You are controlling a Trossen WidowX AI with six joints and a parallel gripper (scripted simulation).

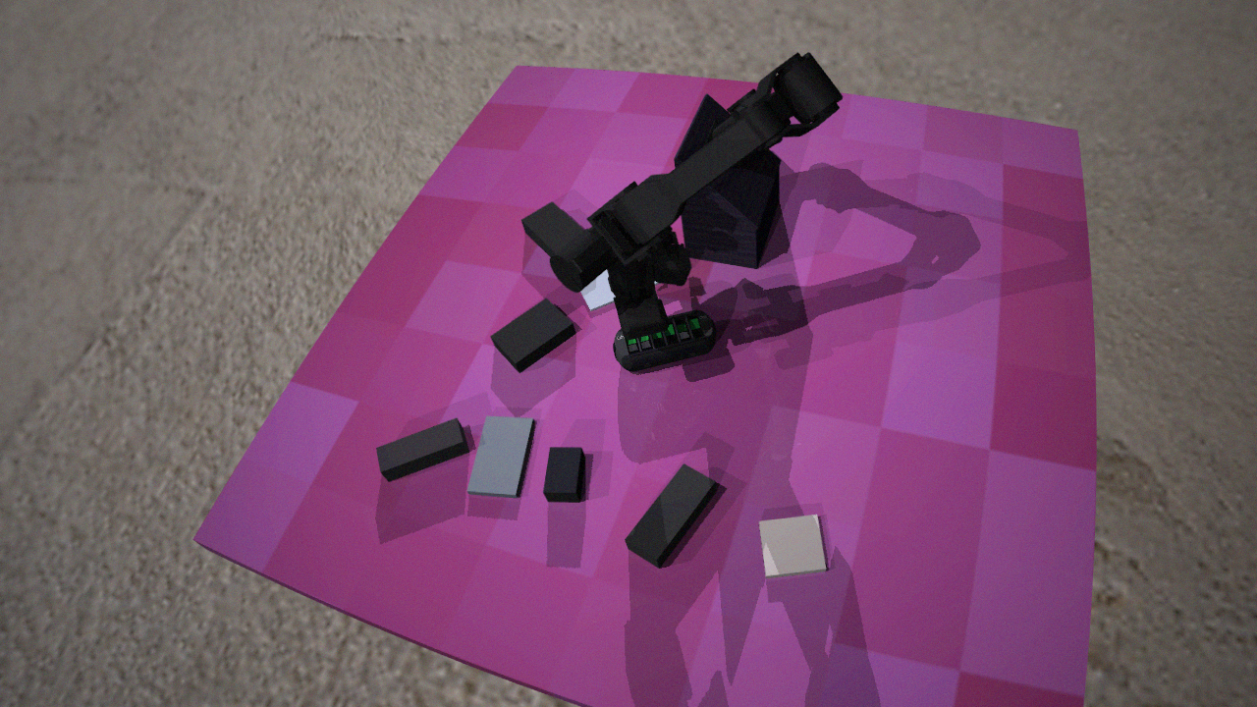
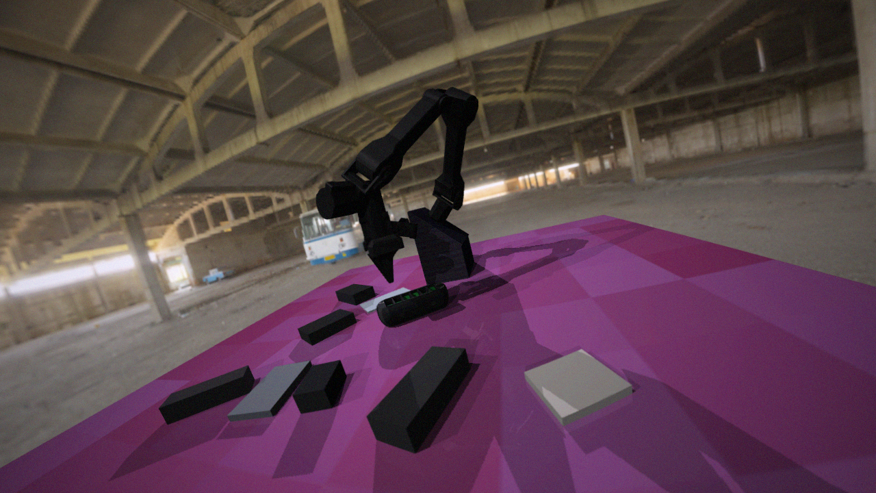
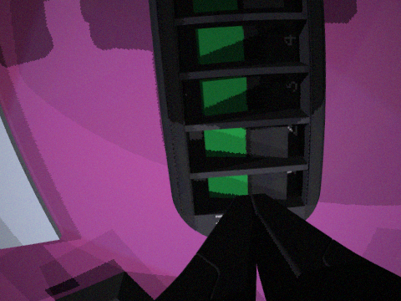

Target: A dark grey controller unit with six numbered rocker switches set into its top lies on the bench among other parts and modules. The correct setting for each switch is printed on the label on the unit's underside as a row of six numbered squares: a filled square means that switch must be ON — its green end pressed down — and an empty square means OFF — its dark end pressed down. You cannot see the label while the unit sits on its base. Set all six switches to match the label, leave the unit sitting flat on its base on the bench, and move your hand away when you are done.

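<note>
The dark grey controller unit sits on its base, switches up. My gripper is shut and empty, its tips over the end switch in the wrist view. In the exterior view the tips are a little above the unit's left end. In the wrist view, switch 4, the switch below it and the two lowest switches show green halves on the left. The lowest two also show lit grey right halves. Exact tilts are hard to tell. The underside label is hidden.
Near the unit are a light plate and black blocks. Farther off are a long block, a grey-blue plate, a small block, another long block and a white plate.
</note>
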